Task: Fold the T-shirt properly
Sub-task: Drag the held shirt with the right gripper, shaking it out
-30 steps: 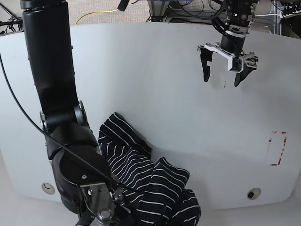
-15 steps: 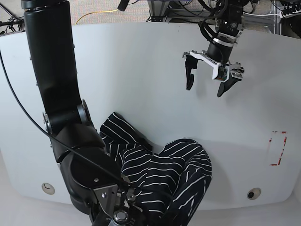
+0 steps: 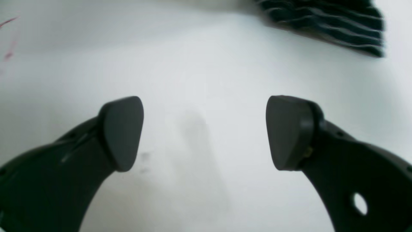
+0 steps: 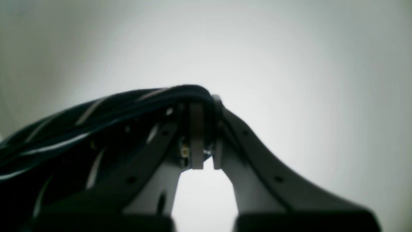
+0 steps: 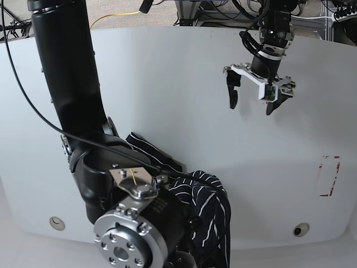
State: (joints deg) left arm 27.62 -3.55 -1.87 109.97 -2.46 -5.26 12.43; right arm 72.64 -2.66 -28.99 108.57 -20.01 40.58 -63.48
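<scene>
The T-shirt (image 5: 207, 204), dark with thin white stripes, lies bunched at the table's near edge, and part of it is lifted and hangs over the front. In the right wrist view my right gripper (image 4: 202, 106) is shut on a fold of the T-shirt (image 4: 96, 129). In the base view its fingers are out of the picture, below its bottom edge. My left gripper (image 5: 251, 107) hovers open and empty over the far right of the table, well away from the cloth. The left wrist view shows its fingers (image 3: 122, 132) wide apart above bare table, with a corner of the T-shirt (image 3: 328, 22) at the top right.
The white table (image 5: 167, 84) has a red marking (image 5: 329, 176) near its right edge and round holes (image 5: 301, 229) along the front. The bulky right arm (image 5: 67, 84) stands over the table's left side. Cables (image 5: 114, 17) lie beyond the far edge.
The right arm has swung up and turned its wrist toward the camera, lifting the gripped shirt so that it hangs in a narrower bunch. The left gripper drifted slightly, still open.
</scene>
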